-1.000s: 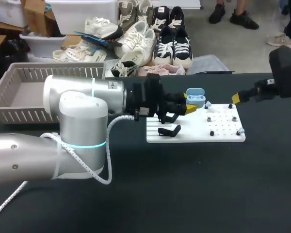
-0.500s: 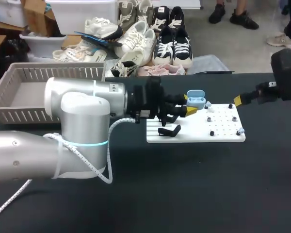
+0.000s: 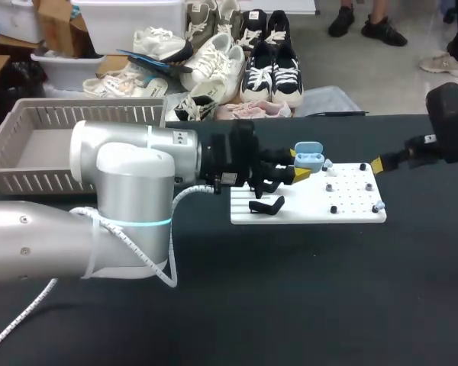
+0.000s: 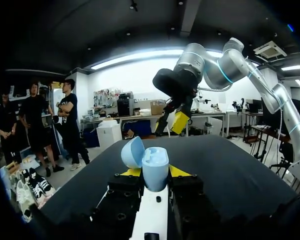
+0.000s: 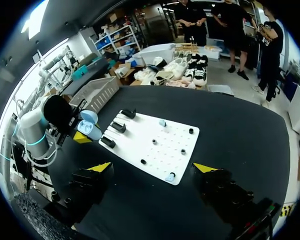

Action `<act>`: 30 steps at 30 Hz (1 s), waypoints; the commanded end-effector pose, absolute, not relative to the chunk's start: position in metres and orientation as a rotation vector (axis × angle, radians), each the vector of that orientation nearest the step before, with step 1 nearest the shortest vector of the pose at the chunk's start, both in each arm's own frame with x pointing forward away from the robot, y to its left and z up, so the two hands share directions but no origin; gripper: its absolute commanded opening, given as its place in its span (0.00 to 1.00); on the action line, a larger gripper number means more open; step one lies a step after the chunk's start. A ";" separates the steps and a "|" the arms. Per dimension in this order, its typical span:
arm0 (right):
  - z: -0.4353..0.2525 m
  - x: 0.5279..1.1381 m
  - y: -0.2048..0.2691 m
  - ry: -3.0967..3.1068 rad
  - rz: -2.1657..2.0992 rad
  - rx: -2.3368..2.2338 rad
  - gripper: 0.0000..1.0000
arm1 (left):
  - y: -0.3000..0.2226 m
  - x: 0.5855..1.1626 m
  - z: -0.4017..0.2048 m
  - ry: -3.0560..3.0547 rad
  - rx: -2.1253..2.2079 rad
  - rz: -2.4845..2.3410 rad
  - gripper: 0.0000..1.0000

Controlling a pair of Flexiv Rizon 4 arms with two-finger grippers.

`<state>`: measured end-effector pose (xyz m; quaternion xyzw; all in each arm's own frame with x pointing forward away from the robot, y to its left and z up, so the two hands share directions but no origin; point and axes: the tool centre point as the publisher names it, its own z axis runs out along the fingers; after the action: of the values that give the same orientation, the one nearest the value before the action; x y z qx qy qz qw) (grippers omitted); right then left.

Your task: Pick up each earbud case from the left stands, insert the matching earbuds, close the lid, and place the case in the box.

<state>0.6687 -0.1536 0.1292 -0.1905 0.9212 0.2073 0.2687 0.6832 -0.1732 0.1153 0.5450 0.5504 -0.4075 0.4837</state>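
Earbud case (image 3: 308, 156), light blue with its lid swung open, is held clear of the black table (image 3: 290, 290), over the middle of the white pegboard (image 3: 343, 213). The left gripper (image 3: 298, 164) is closed on the lower half of the case. In the left wrist view the two yellow tips press against the case (image 4: 155, 167) from either side, and the open lid (image 4: 132, 152) leans away to one side of the shell. The left arm (image 3: 130, 175) comes in low across the table from the left.

The pegboard lies flat on the table. Black stands (image 3: 266, 206) sit on its left end. A few small dark pegs (image 3: 333, 209) dot its right part. Two pale blue earbuds show among them, one by the board's near right corner (image 3: 379, 205) and one near its far edge, just beside the case (image 3: 327, 164).

The right gripper (image 3: 378, 162) hangs just off the board's far right corner and touches nothing. In the right wrist view its fingers (image 5: 101, 166) are spread wide with nothing between them, and the pegboard (image 5: 155, 145) lies ahead. The grey slatted box (image 3: 76, 114) stands at the table's far left, well apart from the board.
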 end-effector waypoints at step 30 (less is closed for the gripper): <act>0.056 0.667 -0.182 2.704 -0.013 -0.838 1.00 | -0.173 0.682 0.115 1.339 1.323 -0.990 0.00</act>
<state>0.6714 -0.1837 0.0632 -0.2994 0.9437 0.0197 0.1395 0.6826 -0.1733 0.1154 0.5445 0.5506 -0.4069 0.4846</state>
